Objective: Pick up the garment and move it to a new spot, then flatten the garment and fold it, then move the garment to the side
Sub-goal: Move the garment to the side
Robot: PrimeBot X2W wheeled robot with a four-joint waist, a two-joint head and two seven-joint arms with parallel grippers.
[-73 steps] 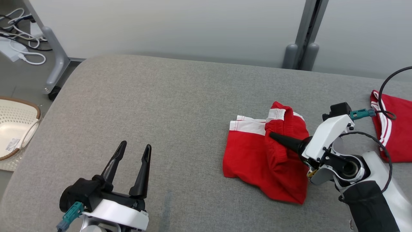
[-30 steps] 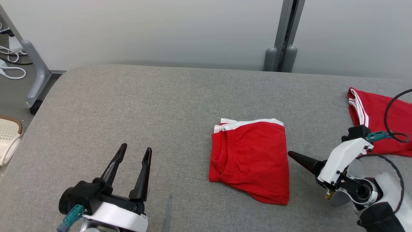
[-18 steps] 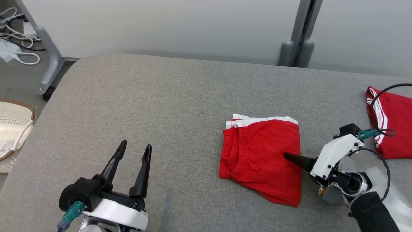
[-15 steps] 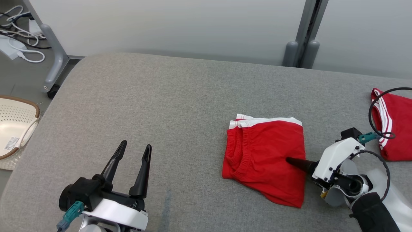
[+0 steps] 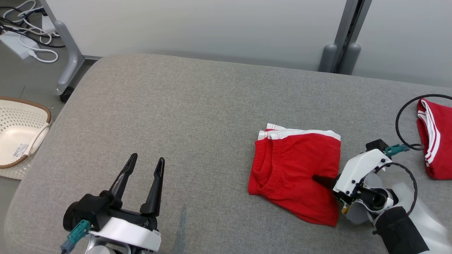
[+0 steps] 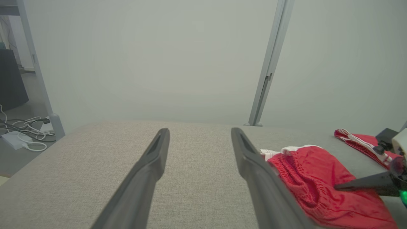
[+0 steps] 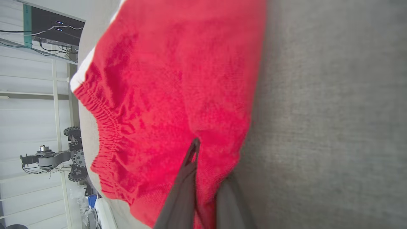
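The right gripper (image 5: 319, 179) pinches the folded red shorts (image 5: 295, 169) by their right edge.
The shorts lie right of centre on the grey worktop (image 5: 176, 106), cloth caught between narrowed fingers (image 7: 186, 181); the left gripper (image 5: 147, 157) hangs wide open, near left. A second garment (image 5: 437, 141) lies far right.

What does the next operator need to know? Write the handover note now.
Left gripper: open, holding nothing, over the near left part of the grey table.
Right gripper: fingers pinched on the right edge of the folded red garment, one finger on top of the cloth, one under it.
The folded red garment lies flat, right of the table's middle. A second red garment lies at the far right.
Done: the fold, judging by how it lies.
Left: move it to the side and release.
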